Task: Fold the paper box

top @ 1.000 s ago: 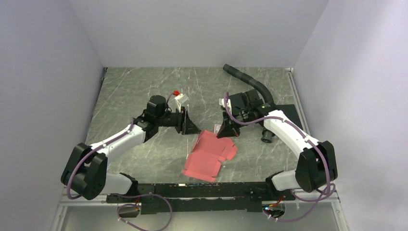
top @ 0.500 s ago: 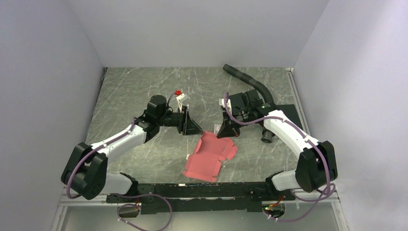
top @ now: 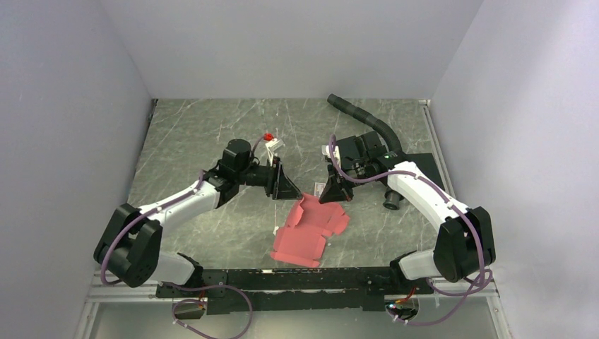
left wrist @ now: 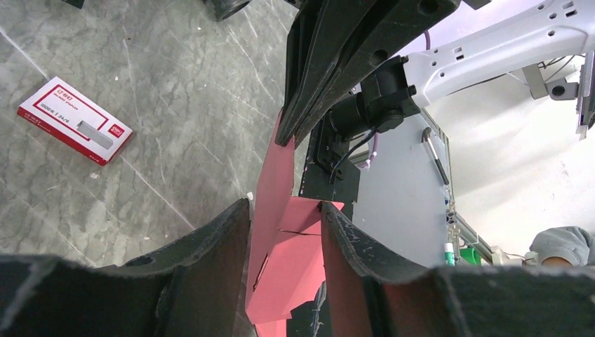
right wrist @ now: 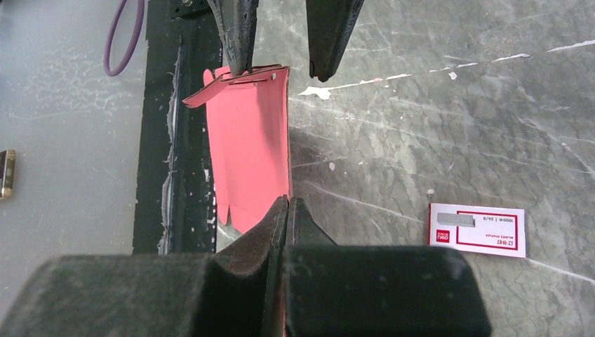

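Note:
The red-pink paper box (top: 309, 229) is held up over the marble table between the arms, with its far flap (left wrist: 275, 172) lifted on edge. My right gripper (right wrist: 288, 202) is shut on that flap's rim; in the left wrist view its closed fingers (left wrist: 302, 105) pinch the flap's top. My left gripper (left wrist: 284, 207) is open and straddles the other end of the flap, one finger on each side. In the right wrist view its left fingertip (right wrist: 237, 63) meets the box's edge while the other stands apart. From above, both grippers converge at the box's far corner (top: 311, 198).
A small red-and-white card (right wrist: 477, 230) lies on the table beside the right gripper, also seen as the card (left wrist: 75, 130) from the left wrist. Behind the right arm sit a black device (top: 360, 150), a black hose (top: 367, 116) and a black flat pad (top: 424, 164).
My left arm has moved slightly right, keeping its open fingers around the raised flap. The flap stands a little higher. The right gripper has kept its hold and place.

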`<action>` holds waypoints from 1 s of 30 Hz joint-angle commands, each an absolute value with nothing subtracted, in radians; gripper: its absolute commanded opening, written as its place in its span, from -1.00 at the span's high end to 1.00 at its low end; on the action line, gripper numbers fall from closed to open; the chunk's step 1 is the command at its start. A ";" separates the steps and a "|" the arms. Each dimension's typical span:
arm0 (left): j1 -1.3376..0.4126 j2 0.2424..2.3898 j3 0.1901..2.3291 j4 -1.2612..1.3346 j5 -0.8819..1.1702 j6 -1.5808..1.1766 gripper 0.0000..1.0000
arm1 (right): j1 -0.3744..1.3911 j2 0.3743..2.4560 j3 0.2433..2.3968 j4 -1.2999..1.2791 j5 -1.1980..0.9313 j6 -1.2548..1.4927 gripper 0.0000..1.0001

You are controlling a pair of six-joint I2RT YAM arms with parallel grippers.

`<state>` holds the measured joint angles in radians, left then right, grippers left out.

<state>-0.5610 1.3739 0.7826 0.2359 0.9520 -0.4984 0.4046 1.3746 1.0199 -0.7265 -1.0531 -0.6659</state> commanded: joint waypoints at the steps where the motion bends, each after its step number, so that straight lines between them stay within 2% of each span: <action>1: -0.582 1.394 0.823 0.253 0.972 -0.486 0.06 | 0.413 1.361 1.049 -0.715 -1.101 -0.700 1.00; 16: -0.607 1.423 0.828 0.248 1.000 -0.462 0.07 | 0.416 1.359 1.059 -0.743 -1.130 -0.728 1.00; 30: -0.607 1.441 0.819 0.279 1.026 -0.482 0.16 | 0.415 1.346 1.075 -0.827 -1.201 -0.828 1.00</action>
<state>-0.6003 1.4242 0.8066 0.2428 1.0096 -0.4904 0.4068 1.3746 1.0241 -0.7906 -1.0782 -0.7654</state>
